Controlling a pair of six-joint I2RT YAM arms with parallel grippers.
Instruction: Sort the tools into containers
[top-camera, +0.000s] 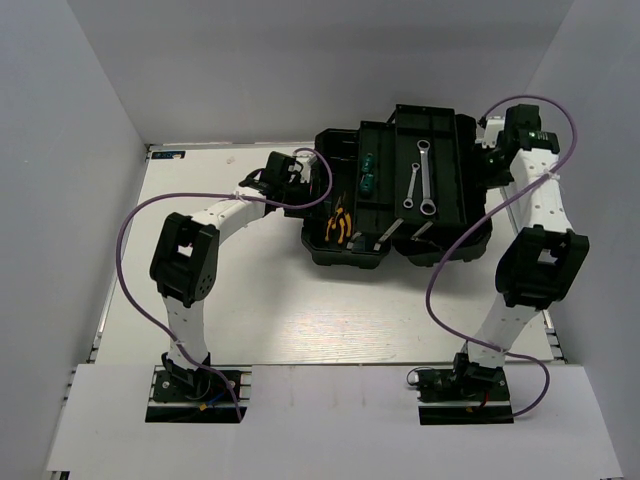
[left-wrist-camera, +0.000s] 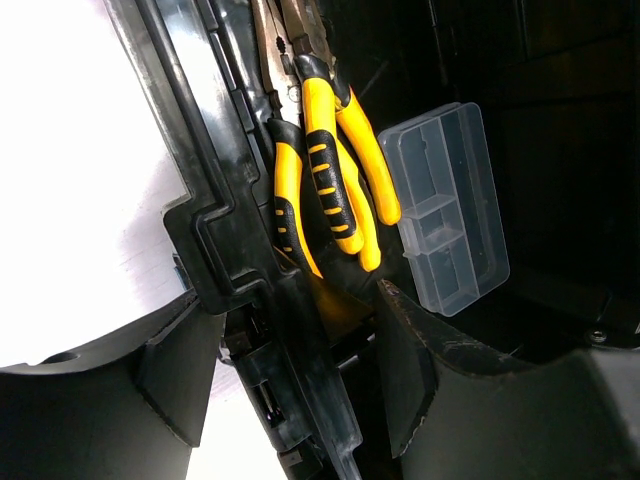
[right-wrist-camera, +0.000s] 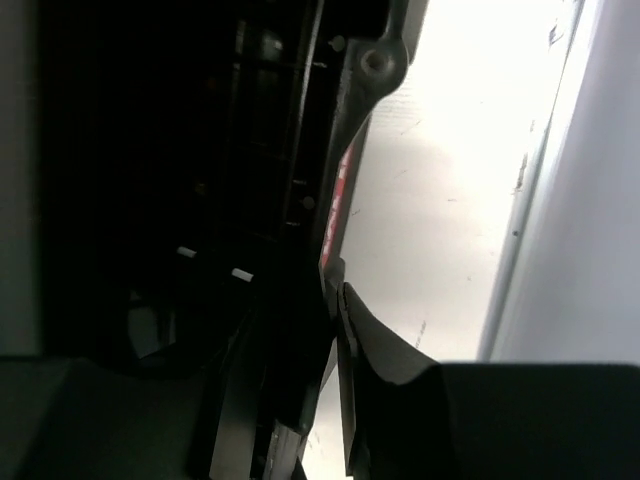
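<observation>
now, yellow-and-black-handled pliers (left-wrist-camera: 325, 185): two pairs lying overlapped just ahead of the left gripper's fingertips, on the inner side of the wall. handles point toward the fingers, steel noses away.
pliers, handling: probably heavy for their size and fully rigid. the ribbed handles look grippy and the bare steel noses slick. because the pairs overlap, lifting one may drag the other.
pliers, where to hold: best across one pair's handles close to the pivot, where the weight should balance. a hold at the handle tips would likely let it swing.
left gripper (left-wrist-camera: 290, 300): fingers (left-wrist-camera: 160, 380) spread and most likely gripping the toolbox wall. the black plastic toolbox wall (left-wrist-camera: 235, 250) runs between them, one finger outside and one inside.
clear plastic organiser box (left-wrist-camera: 445, 210): beyond the inner finger, just beside the pliers' handle ends. it looks light and thin-walled.
stubby green-handled screwdrivers (top-camera: 366, 172): one compartment further from the left fingers than the pliers.
silver metal wrenches (top-camera: 421, 180): in the compartment nearest the right fingers. they are flat, hard and probably slippery, with little edge to get under.
right gripper (top-camera: 487, 155): at the opposite side edge of the large black toolbox (top-camera: 450, 240). its fingers are partly closed, with the toolbox wall between them.
white table (top-camera: 250, 300): under the toolbox.
progress: all six tools appear to lie in tray compartments.
</observation>
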